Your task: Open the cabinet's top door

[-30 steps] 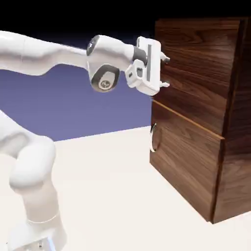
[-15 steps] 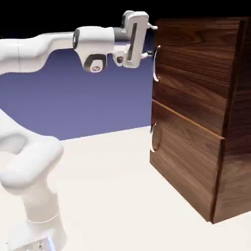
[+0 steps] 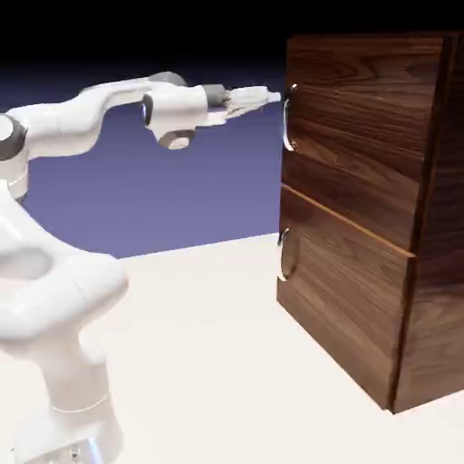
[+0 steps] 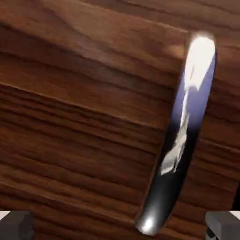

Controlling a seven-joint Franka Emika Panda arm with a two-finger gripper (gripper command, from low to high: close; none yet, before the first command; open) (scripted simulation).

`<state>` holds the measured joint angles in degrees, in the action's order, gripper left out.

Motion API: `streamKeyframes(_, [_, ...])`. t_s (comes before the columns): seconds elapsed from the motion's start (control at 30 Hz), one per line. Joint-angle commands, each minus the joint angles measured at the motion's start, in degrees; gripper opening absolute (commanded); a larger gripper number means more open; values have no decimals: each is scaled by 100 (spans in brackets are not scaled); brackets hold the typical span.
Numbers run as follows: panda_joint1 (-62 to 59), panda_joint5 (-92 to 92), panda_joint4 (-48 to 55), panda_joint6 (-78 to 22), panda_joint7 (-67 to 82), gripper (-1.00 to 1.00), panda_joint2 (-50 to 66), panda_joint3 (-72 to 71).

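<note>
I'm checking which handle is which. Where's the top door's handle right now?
In the exterior view, the top handle is at the upper door's left edge, just beyond the fingers and above the lower handle.

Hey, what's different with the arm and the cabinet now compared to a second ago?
The jaws rose and drew back from the cabinet, then came down a little to the top handle, turning so they now show edge-on in the exterior view. Nothing was taken hold of or let go. The top door, lower door and bottom handle stayed put.
</note>
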<state>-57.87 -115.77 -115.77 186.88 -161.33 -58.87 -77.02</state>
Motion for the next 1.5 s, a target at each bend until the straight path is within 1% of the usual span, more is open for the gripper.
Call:
streamKeyframes(0.0, [-123, -243, 95, 27, -250, 0, -55, -162])
streamKeyframes(0.07, [-151, -299, 117, 33, -307, 0, -68, -199])
streamKeyframes(0.23, [-1153, -312, 813, -243, -449, 0, -157, -537])
streamKeyframes(0.27, [-1154, -312, 813, -243, -449, -100, -157, -537])
streamKeyframes(0.3, [-1154, -312, 813, -243, -449, -100, -157, -537])
streamKeyframes(0.5, [-323, -908, -424, -1716, -467, -100, -1297, 456])
streamKeyframes(0.73, [469, -1286, -1878, -3388, -467, -100, -2492, 1298])
streamKeyframes(1.07, [1184, -1337, -3836, -5869, -459, -100, -4040, 2404])
streamKeyframes(1.27, [1866, -696, -4908, -7053, 155, -100, -4204, 3577])
streamKeyframes(1.47, [2081, 206, -5445, -7937, 594, -100, -4202, 4823])
